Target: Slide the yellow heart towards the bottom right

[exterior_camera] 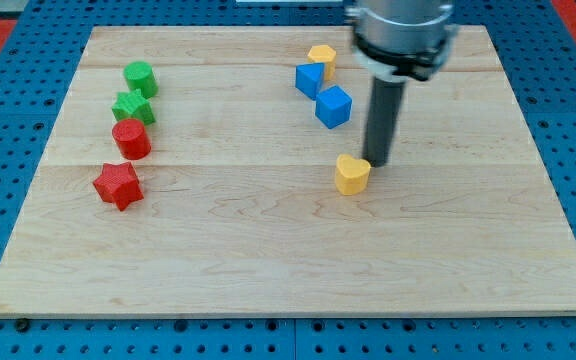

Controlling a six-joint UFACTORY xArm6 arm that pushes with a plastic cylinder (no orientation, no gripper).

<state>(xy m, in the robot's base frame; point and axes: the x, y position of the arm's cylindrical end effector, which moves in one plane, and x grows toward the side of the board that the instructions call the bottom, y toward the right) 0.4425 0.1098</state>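
Observation:
The yellow heart (351, 174) lies on the wooden board (268, 250) a little right of its middle. My tip (379, 162) is just to the right of the heart's upper edge, touching it or nearly so. The dark rod rises from there toward the view's top.
Two blue blocks, one a cube (333, 106) and one (310, 79), sit above the heart, with a yellow block (322, 57) behind them. At the view's left stand a green cylinder (140, 78), a green star (131, 107), a red cylinder (131, 139) and a red star (119, 185).

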